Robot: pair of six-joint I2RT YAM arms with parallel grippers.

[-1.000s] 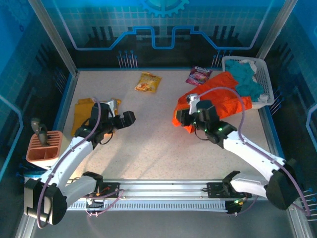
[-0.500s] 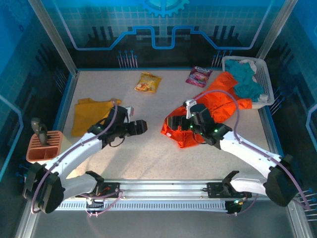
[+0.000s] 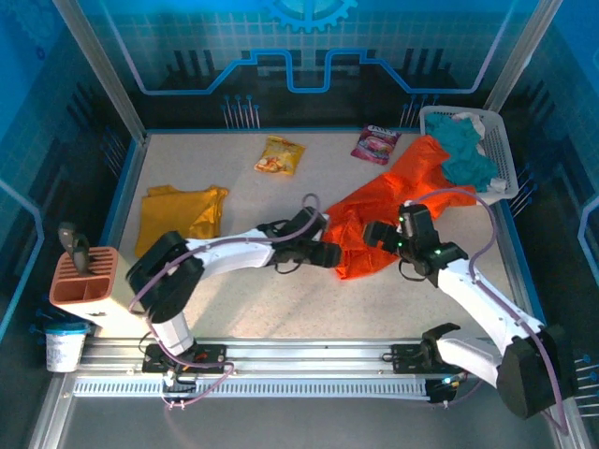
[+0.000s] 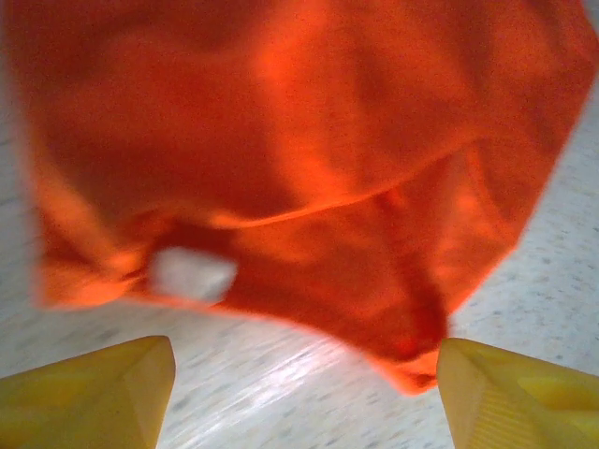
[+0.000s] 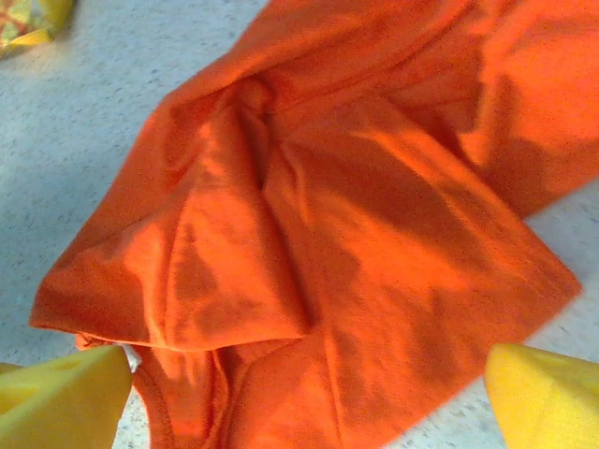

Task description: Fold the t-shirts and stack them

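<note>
right tool just let go, jaws wide | orange t-shirt dropped crumpled on desk | left tool swung over, open too | folding barely started

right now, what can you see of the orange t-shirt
The orange t-shirt is soft matte cloth, unfolded and rumpled, lying on the speckled table right of centre, its far end by the white basket. A white label shows near the neck. The left gripper and right gripper hover open at its near edge, neither pinching it.
</note>
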